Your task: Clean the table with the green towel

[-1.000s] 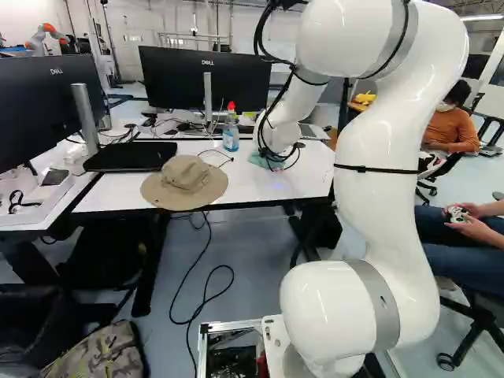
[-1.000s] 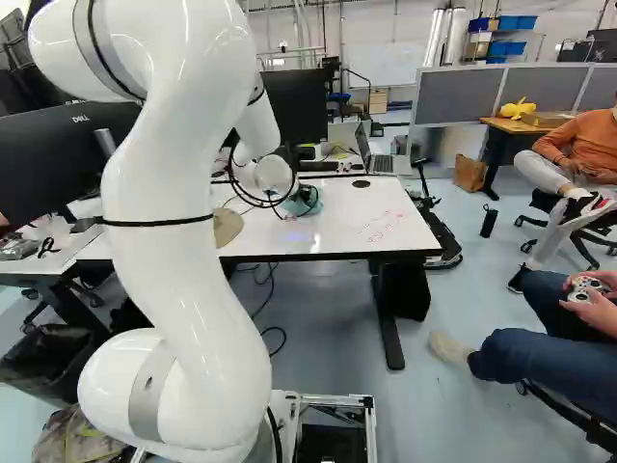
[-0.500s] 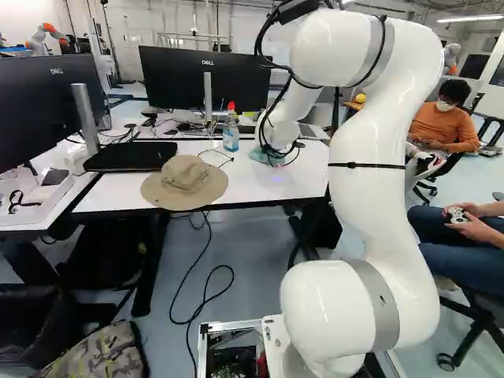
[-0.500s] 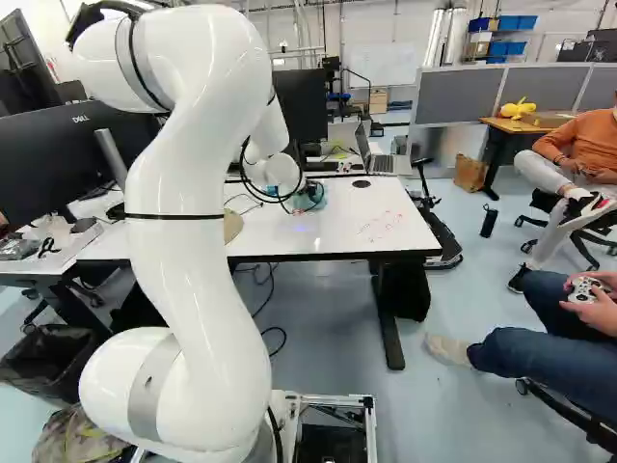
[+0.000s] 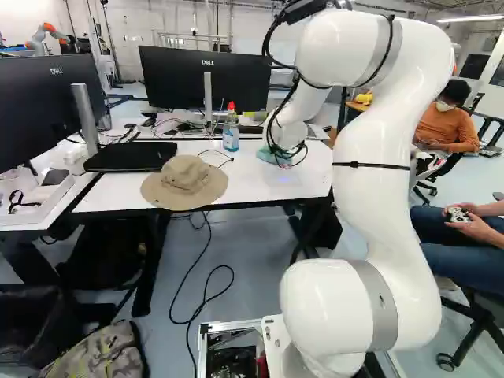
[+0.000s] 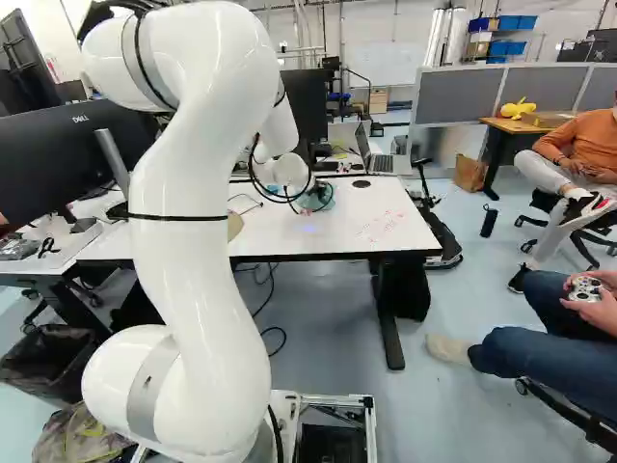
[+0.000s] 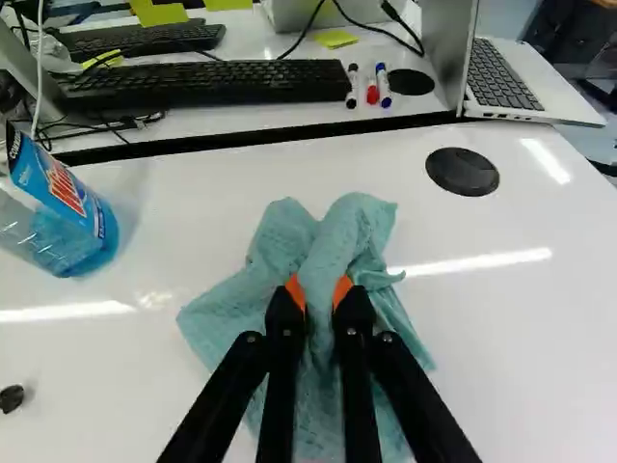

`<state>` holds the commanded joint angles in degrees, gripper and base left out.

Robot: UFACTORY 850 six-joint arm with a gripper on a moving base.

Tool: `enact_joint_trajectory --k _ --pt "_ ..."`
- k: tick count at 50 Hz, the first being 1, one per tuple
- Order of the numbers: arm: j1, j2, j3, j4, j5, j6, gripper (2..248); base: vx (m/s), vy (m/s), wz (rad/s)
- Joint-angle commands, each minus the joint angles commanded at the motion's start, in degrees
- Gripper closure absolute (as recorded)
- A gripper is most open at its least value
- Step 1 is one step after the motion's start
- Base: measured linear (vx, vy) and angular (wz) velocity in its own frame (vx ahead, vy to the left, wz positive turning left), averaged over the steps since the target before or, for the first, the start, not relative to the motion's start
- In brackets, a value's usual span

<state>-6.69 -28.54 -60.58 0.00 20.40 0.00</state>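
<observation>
In the right base view my gripper (image 6: 310, 202) is low over the white table (image 6: 357, 243), partly hidden by the wrist and cables. The wrist view has the gripper (image 7: 324, 292) shut on a bunched fold of the green towel (image 7: 352, 231), orange pads pressing from both sides. The cloth spreads out on the tabletop ahead of, beside and under the fingers. At the left base view's middle, a bit of towel (image 5: 268, 154) shows beside the wrist. Red scribbles (image 6: 383, 227) mark the table right of the towel in the right base view.
A bottle of blue liquid (image 7: 75, 220) stands left of the gripper. A hat (image 5: 185, 183) lies at the table's near edge. Beyond the towel are a keyboard (image 7: 207, 83), markers (image 7: 371, 89) and a laptop (image 7: 511, 77). Seated at the right, a person holds a controller (image 6: 585, 289).
The arm has dragged the towel over the table, first slightly farther from the base, then rightward in both base views. The grip on it stays, and the base has not moved.
</observation>
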Motion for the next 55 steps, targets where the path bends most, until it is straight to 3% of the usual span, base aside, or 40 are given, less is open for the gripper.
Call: enact_joint_trajectory --k 16,29,55 --pt "-0.26 3.75 4.9 0.0 0.0 0.0 203 0.0 0.0 0.0" --pt "0.92 6.14 7.94 0.0 0.0 0.0 203 0.0 0.0 0.0" --pt "5.13 5.39 6.99 0.0 0.0 0.0 203 0.0 0.0 0.0"
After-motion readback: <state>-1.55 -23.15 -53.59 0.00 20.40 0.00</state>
